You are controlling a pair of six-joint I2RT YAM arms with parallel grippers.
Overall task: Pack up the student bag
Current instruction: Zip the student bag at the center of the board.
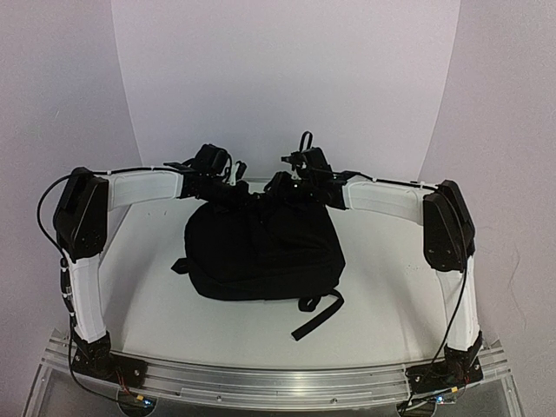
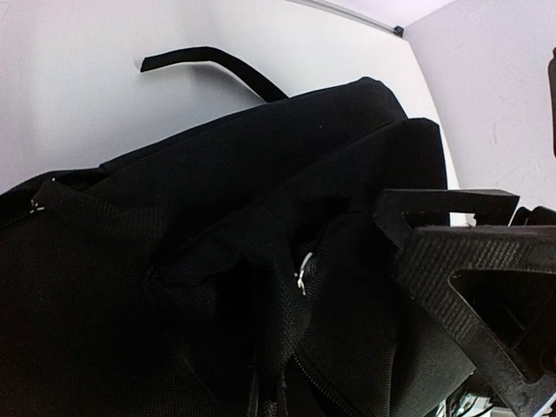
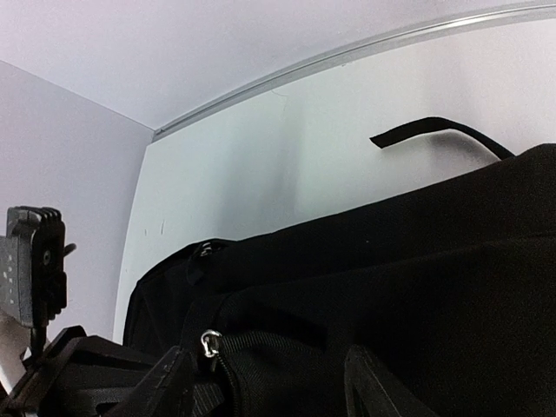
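The table [image 1: 382,304] is white, and the black backpack [image 1: 261,252] lies flat in the middle of it, straps trailing toward the near edge. Both arms are reaching in at its far top end. The left gripper [image 1: 228,193] and right gripper [image 1: 291,187] are both right up against the fabric, the left claw nearly shut and the right one partly open. A zipper pull [image 2: 301,271] shows near the left one. No loose items in sight, so this fits either opening up or zipping closed.
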